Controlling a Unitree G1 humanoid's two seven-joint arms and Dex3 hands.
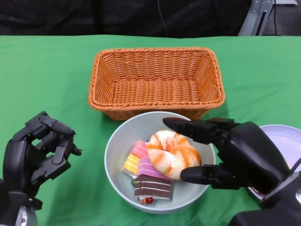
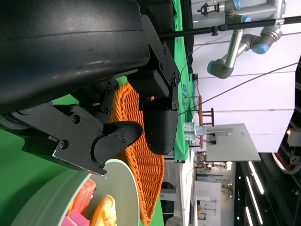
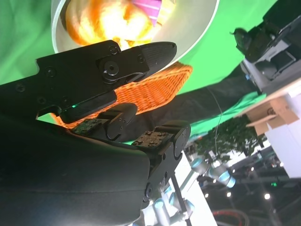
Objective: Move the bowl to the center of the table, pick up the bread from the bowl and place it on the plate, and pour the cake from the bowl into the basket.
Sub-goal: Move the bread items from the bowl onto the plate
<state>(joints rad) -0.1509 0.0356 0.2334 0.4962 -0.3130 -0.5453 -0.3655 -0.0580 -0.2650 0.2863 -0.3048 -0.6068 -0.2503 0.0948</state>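
Bright even light; bread (image 3: 110, 21) glares overexposed in right wrist view.

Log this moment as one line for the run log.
right robot hand: open above glazed orange bread | grey round bowl: central | left robot hand: idle

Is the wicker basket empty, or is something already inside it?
Empty. The head view shows only the bare woven floor of the wicker basket.
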